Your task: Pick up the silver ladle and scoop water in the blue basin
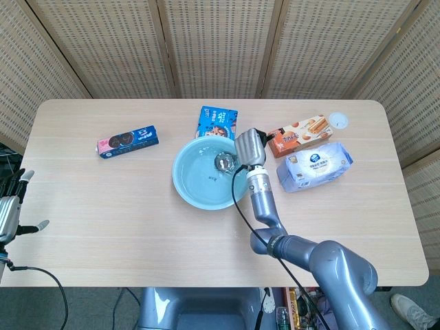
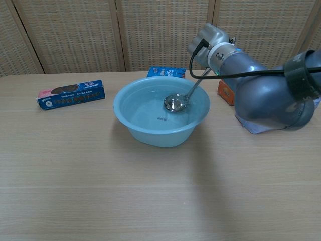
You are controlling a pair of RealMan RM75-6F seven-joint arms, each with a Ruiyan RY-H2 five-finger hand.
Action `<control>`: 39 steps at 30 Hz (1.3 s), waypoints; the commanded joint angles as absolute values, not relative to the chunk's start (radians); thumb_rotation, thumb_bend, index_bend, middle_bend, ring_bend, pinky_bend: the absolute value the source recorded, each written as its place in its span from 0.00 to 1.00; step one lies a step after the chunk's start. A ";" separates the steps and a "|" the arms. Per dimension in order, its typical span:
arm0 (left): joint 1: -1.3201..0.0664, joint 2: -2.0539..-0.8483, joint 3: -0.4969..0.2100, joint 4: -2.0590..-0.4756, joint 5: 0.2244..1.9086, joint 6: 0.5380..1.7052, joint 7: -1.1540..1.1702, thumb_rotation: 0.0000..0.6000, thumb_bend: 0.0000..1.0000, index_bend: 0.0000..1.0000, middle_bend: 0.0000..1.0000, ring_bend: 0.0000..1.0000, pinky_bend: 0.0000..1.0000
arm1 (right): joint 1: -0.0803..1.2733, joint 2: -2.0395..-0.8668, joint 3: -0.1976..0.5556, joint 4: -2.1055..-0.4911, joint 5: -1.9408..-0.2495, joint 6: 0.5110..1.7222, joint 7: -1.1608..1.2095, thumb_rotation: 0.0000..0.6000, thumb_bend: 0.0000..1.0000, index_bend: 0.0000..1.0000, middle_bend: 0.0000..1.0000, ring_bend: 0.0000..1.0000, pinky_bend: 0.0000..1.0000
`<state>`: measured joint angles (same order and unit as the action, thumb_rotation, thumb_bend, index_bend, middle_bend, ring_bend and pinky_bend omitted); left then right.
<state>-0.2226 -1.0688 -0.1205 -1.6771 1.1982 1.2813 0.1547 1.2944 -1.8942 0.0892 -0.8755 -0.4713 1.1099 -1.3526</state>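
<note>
The blue basin (image 1: 192, 187) (image 2: 150, 131) sits mid-table with water in it. My right hand (image 1: 248, 146) (image 2: 207, 40) grips the handle of the silver ladle (image 1: 224, 161) (image 2: 175, 103) above the basin's right rim. The handle slants down and the ladle's bowl lies low inside the basin, on its right side, at the water. My left hand (image 1: 9, 206) hangs at the far left edge of the head view, off the table, fingers apart and holding nothing.
A blue biscuit pack (image 1: 127, 141) (image 2: 70, 94) lies left of the basin. A blue snack box (image 1: 218, 122) stands behind it. An orange box (image 1: 298, 133) and a tissue pack (image 1: 316, 165) lie to the right, close to my right arm.
</note>
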 commanded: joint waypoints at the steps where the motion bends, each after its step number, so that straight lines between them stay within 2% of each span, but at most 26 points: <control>1: -0.222 -1.069 -0.120 -1.677 1.198 1.282 0.156 1.00 0.00 0.00 0.00 0.00 0.00 | 1.281 -1.900 0.098 -0.883 -0.492 1.107 -1.387 1.00 0.95 0.77 0.98 0.94 1.00; 8: -0.222 -1.068 -0.121 -1.679 1.198 1.285 0.153 1.00 0.00 0.00 0.00 0.00 0.00 | 1.258 -1.906 0.121 -0.903 -0.536 1.095 -1.412 1.00 0.95 0.77 0.99 0.94 1.00; 16: -0.222 -1.065 -0.121 -1.679 1.191 1.282 0.154 1.00 0.00 0.00 0.00 0.00 0.00 | 1.241 -1.873 0.306 -1.044 -0.365 1.088 -1.394 1.00 0.96 0.77 0.99 0.94 1.00; 20: -0.221 -1.062 -0.122 -1.683 1.191 1.284 0.149 1.00 0.00 0.00 0.00 0.00 0.00 | 1.239 -1.833 0.416 -1.133 -0.214 1.087 -1.400 1.00 0.96 0.77 0.99 0.94 1.00; 28: -0.221 -1.058 -0.120 -1.686 1.194 1.282 0.145 1.00 0.00 0.00 0.00 0.00 0.00 | 1.235 -1.767 0.480 -1.227 -0.114 1.106 -1.394 1.00 0.96 0.77 0.99 0.94 1.00; 39: -0.219 -1.053 -0.119 -1.691 1.202 1.286 0.139 1.00 0.00 0.00 0.00 0.00 0.00 | 1.240 -1.664 0.508 -1.365 -0.048 1.164 -1.387 1.00 0.96 0.77 0.99 0.95 1.00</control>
<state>-0.2189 -1.0533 -0.1188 -1.6916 1.2010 1.2863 0.1397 1.2373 -1.6764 0.5039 -1.3508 -0.0575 1.1527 -1.3874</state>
